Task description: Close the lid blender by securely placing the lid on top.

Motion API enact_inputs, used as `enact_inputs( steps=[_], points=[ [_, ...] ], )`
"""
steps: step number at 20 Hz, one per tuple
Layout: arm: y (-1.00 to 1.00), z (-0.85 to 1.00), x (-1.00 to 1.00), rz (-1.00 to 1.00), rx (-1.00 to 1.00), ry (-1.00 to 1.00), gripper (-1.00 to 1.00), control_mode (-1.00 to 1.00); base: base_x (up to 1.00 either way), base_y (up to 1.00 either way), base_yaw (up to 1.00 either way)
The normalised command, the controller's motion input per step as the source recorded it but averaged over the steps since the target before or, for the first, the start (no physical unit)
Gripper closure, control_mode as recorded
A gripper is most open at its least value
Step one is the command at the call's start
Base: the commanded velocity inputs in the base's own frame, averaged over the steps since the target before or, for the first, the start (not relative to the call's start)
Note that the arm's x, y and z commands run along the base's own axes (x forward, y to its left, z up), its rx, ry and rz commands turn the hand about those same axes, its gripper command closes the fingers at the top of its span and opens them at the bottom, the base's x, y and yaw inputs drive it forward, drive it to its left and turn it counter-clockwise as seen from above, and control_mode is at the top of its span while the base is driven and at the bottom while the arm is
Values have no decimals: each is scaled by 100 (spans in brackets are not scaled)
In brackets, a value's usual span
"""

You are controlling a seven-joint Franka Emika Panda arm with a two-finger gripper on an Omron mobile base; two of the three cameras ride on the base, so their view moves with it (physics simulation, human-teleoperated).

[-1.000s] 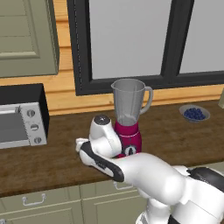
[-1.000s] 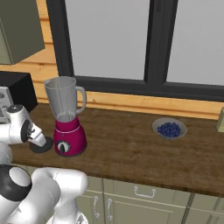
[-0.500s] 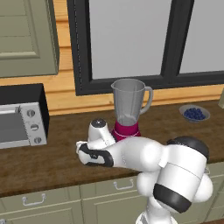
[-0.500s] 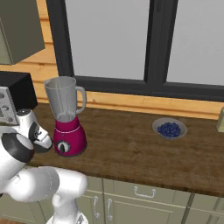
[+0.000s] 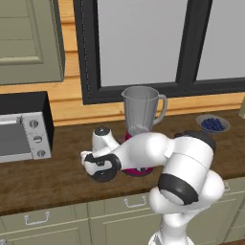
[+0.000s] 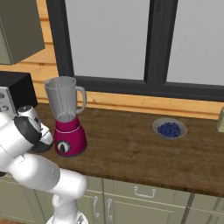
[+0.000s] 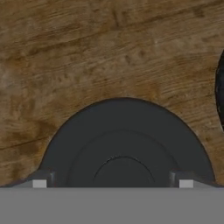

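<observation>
lying on the counter (image 7: 87,52), the lid (image 7: 122,144) is half cut off below.

A silver toaster oven (image 5: 21,136) with a black top sits at the left on the brown wood counter (image 6: 131,148). A small bowl (image 6: 169,128) of blue berries sits far off to the right. Behind is a big window (image 5: 143,38). Green drawers (image 6: 140,192) are below.
</observation>
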Motion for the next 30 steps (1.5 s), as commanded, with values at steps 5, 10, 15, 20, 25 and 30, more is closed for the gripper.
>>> enact_inputs(
  steps=[5, 10, 15, 20, 25, 30],
  points=[
    [8, -72, 1, 0, -3, 0, -100, -100, 0, 0, 0],
    [12, -66, -2, 0, -1, 0, 100, -100, 0, 0, 0],
    [2, -59, -38, 0, 0, 0, 100, -100, 0, 0, 0],
    [0, -39, -76, -1, 2, 0, 100, -100, 0, 0, 0],
    [-2, -11, -92, -2, 6, -5, 100, -100, 0, 0, 0],
    [0, 28, -68, -1, 8, -16, 100, -100, 0, 0, 0]
  ],
)
